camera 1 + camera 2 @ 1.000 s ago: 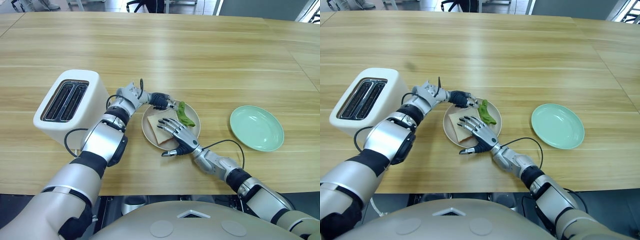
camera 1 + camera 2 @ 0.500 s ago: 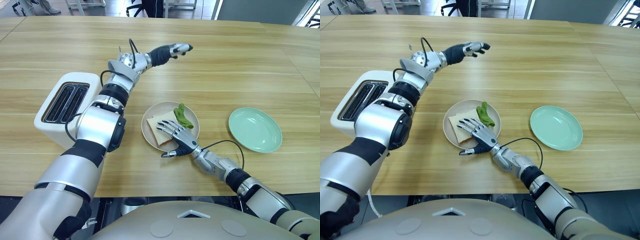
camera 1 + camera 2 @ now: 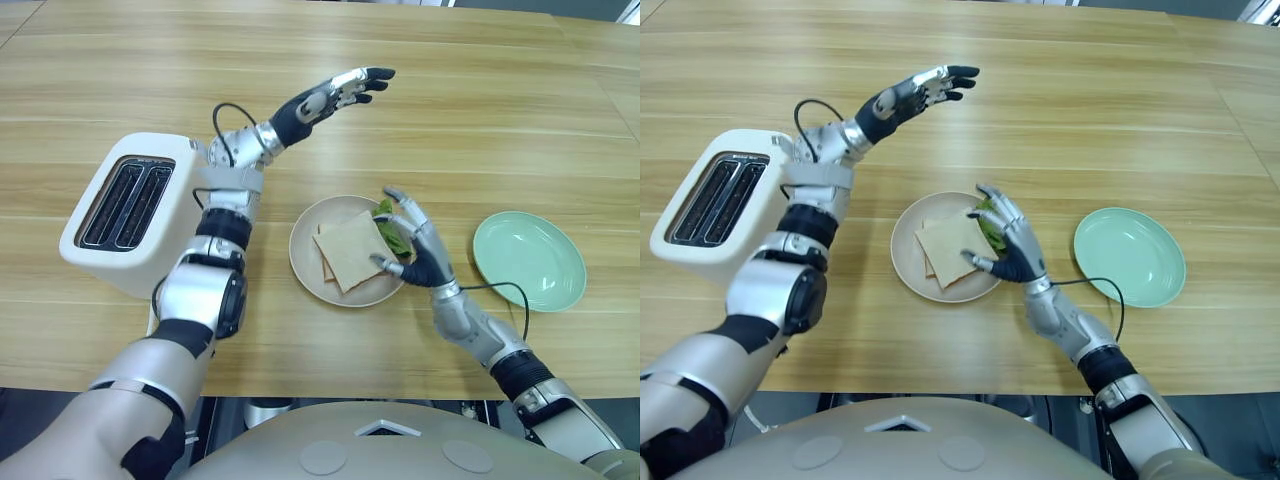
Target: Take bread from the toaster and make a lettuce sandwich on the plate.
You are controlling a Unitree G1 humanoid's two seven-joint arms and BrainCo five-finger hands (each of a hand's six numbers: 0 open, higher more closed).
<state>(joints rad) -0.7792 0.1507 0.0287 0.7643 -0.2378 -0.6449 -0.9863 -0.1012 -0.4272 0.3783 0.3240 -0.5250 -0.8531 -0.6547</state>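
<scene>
Fingers [image 3: 365, 78] spread, left hand [image 3: 330, 95] now lifted off plate [image 3: 305, 240]; second bread [image 3: 350, 250] laid on, lettuce [image 3: 990, 230] by right hand [image 3: 425, 260], sandwich nearly done.

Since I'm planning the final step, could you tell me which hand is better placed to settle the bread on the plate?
Right. The right hand is at the edge of the plate, raised above the bread and lettuce; the left hand is raised open over the table, far beyond the plate.

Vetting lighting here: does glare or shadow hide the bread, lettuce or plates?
Left eye view: mild sheen on the far table, bread evenly lit. Right eye view: green plate without harsh glare; lettuce hidden partly by the right hand, not by shadow.
</scene>
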